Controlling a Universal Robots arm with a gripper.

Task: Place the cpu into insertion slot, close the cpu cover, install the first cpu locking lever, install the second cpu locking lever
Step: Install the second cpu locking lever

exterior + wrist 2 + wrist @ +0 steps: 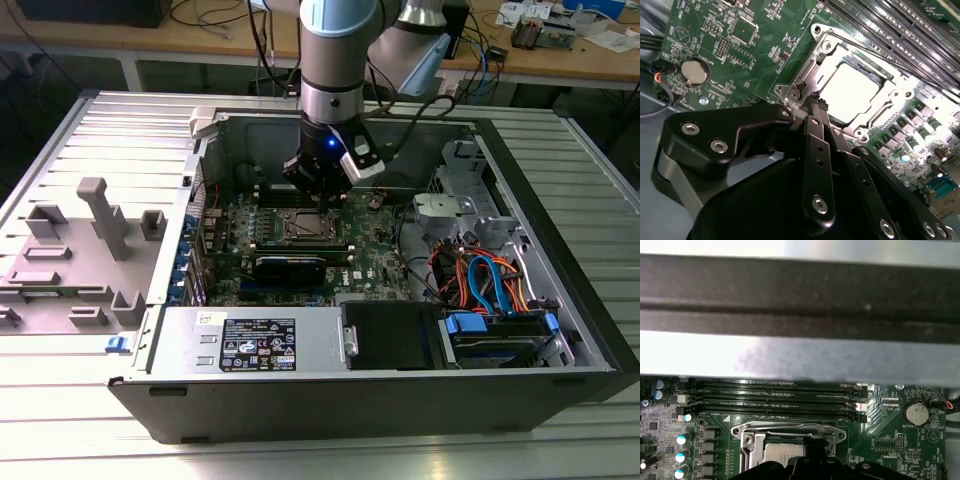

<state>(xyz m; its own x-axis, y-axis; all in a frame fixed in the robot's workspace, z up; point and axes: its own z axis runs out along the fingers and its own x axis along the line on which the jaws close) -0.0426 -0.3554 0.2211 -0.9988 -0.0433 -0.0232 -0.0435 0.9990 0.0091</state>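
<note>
The cpu (850,92) lies flat in the insertion slot (300,228), its silver top glaring bright. The cpu cover (807,75) rests down around it as a silvery frame, also seen as the cpu cover (790,431) in the first wrist view. My gripper (815,102) hangs low over the motherboard with its black fingers (817,150) closed together, tips at one corner of the socket frame. In the exterior view the gripper (318,190) sits just behind the socket inside the open computer case. I cannot make out whether a locking lever lies between the tips.
Long memory slots (775,395) run beside the socket. A coin battery (694,71) sits on the green board. A black block (290,268) lies in front of the socket. Cables and a drive cage (490,280) stand at the exterior view's right, a grey fixture tray (90,250) at its left.
</note>
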